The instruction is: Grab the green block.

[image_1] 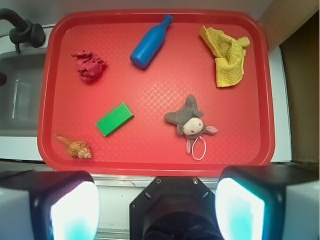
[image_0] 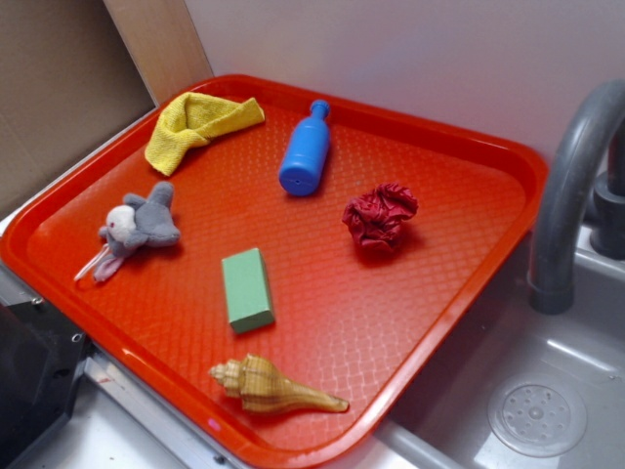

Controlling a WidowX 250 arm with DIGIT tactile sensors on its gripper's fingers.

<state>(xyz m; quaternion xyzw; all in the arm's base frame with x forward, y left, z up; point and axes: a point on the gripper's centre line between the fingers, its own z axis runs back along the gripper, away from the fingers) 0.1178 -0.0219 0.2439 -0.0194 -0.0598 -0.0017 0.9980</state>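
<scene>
Wrist view shows my gripper high above the tray's near edge, its fingers spread wide with nothing between them. On the red tray the green block lies flat at about eleven o'clock from me, angled across the tray. The seashell sits near it at its eight o'clock, the grey plush mouse off at its three o'clock, the blue bottle well apart at one o'clock. I judge the risk is closing across the block's long diagonal unrotated, or clipping the shell on descent.
</scene>
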